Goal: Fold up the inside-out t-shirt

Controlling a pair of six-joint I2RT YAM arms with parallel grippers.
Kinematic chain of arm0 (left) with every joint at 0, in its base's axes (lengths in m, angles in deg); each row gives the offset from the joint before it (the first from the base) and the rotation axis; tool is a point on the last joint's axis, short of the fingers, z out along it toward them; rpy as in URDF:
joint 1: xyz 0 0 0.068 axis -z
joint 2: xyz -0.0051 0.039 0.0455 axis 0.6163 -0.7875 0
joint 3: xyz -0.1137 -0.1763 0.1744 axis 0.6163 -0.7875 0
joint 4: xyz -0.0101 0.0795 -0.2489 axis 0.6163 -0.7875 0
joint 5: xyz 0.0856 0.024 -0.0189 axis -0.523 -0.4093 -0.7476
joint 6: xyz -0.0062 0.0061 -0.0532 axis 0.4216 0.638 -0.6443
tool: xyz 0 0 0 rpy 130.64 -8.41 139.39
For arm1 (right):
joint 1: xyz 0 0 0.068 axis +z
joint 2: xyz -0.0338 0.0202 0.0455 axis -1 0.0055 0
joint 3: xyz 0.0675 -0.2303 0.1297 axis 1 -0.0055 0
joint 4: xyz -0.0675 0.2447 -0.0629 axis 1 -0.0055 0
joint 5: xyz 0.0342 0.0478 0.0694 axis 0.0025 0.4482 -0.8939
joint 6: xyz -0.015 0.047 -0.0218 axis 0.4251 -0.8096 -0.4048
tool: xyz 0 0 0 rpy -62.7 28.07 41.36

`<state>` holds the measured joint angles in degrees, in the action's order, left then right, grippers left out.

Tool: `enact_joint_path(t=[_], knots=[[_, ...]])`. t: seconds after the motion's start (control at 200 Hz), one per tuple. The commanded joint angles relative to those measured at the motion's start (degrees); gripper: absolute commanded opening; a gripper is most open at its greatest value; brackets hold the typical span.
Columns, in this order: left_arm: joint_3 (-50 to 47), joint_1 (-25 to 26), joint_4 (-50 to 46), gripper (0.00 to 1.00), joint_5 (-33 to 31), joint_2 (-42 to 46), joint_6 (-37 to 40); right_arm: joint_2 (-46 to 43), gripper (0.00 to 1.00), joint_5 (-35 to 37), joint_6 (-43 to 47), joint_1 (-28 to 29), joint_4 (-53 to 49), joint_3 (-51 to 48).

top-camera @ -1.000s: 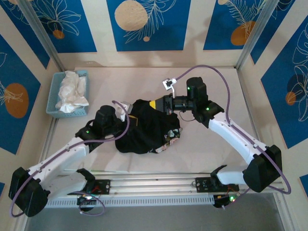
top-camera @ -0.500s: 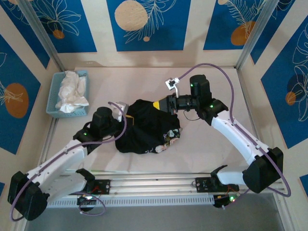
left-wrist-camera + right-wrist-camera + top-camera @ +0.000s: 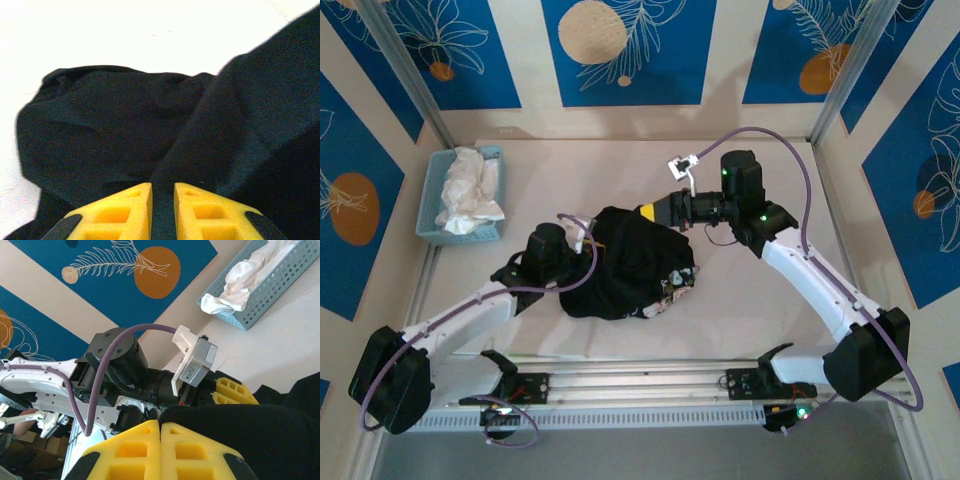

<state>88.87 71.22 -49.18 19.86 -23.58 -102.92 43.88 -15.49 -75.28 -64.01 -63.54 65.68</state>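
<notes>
The inside-out t-shirt (image 3: 630, 270) lies as a crumpled black heap mid-table. My right gripper (image 3: 646, 213) is at its far top edge, and in the right wrist view the right gripper (image 3: 160, 424) is shut on a fold of the t-shirt (image 3: 250, 430). My left gripper (image 3: 586, 240) is at the heap's left side. In the left wrist view the left gripper (image 3: 163, 187) has its yellow fingers a narrow gap apart over the black t-shirt (image 3: 125, 125), which shows through the gap. The left gripper's fingers (image 3: 232, 390) also show beyond the cloth in the right wrist view.
A blue basket (image 3: 430, 205) holding white cloth (image 3: 468, 190) stands at the back left; the basket (image 3: 280, 285) also shows in the right wrist view. Bare table surrounds the heap. Patterned walls and metal posts close in the table's sides.
My left gripper's fingers have parted a little and its wrist has shifted slightly right toward the heap. The right arm has drawn slightly right, still gripping the shirt's edge.
</notes>
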Motion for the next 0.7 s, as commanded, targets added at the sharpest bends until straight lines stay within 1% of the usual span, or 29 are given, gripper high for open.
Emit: enact_joint_path(t=[0.0,0.135,0.275,0.37,0.44,0.535,0.605,0.695], knots=[[1.1,-0.5,-2.1,0.21,-4.2,0.1,1.8,-0.4,0.00,-0.9,2.2,-0.6,-3.1,1.9],[0.5,-0.4,-3.4,0.28,-1.6,3.9,0.3,0.3,0.00,-0.5,0.5,-0.6,-2.0,1.4],[-2.4,1.3,-2.2,0.38,5.5,12.4,-2.5,0.7,0.00,0.7,-0.1,-0.6,-2.1,1.6],[-3.4,4.1,-2.1,0.53,8.5,15.3,-4.3,1.1,0.00,1.0,-0.1,-0.6,-2.1,1.7],[-2.6,6.3,-4.6,0.59,7.4,14.5,-3.7,1.2,0.00,0.8,-0.2,-0.6,-1.9,1.8],[-1.5,8.0,-6.9,0.65,6.2,11.5,-0.7,1.2,0.00,1.0,-0.3,-0.6,-1.6,1.9],[-0.6,8.2,-8.1,0.65,6.2,8.9,1.0,1.1,0.00,0.9,0.0,-0.6,-2.0,2.2],[0.3,8.2,-9.0,0.62,3.1,6.1,2.2,1.0,0.00,0.9,0.5,-0.6,-3.0,2.6]])
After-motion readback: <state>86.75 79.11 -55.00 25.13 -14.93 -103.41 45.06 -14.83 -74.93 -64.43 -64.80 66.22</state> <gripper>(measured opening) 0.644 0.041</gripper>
